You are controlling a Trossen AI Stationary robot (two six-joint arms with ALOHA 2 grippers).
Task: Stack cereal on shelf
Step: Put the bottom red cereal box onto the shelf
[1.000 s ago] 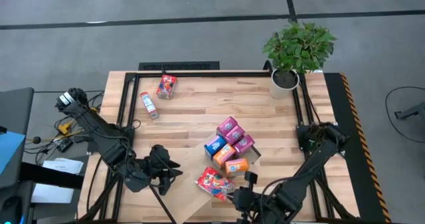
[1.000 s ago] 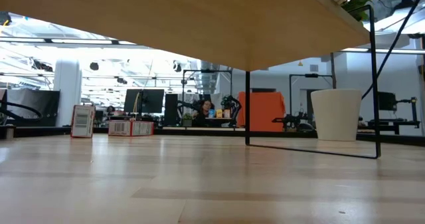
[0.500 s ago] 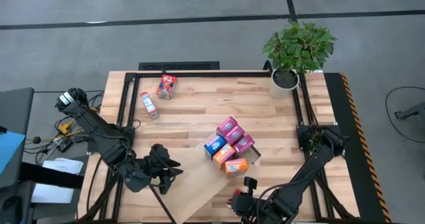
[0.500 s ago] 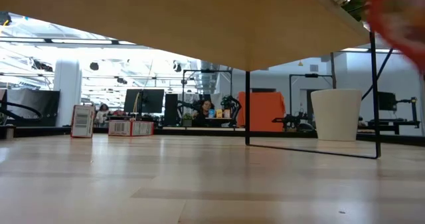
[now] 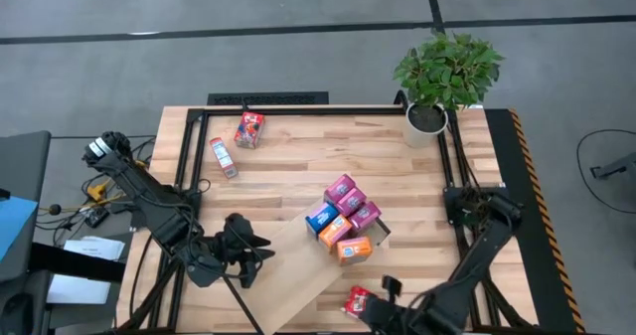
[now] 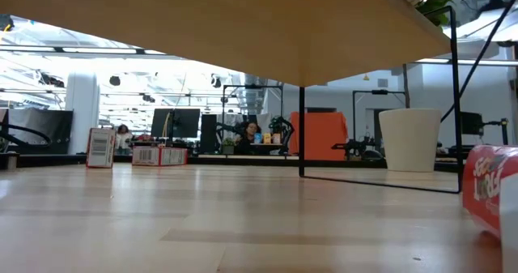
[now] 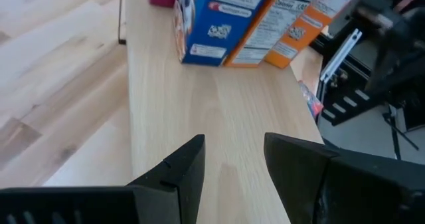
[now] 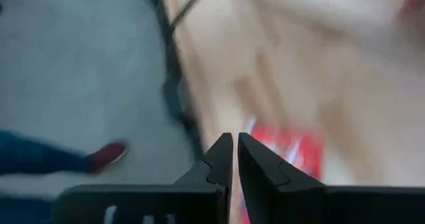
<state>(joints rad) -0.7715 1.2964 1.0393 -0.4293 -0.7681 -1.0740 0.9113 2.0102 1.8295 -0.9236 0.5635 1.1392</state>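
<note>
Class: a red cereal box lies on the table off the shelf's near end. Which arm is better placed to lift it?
Right. The right gripper, nearly shut, still holds the red cereal box; the left gripper waits across the shelf.

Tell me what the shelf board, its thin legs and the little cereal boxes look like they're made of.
The shelf board looks like pale wood or a wood veneer, matte, with faint straight grain in the left wrist view. Its legs look like thin black metal rod, judging by how slim and straight they are. The cereal boxes look like printed cardboard: flat faces, sharp folded edges and nutrition panels, with a slight sheen.
</note>
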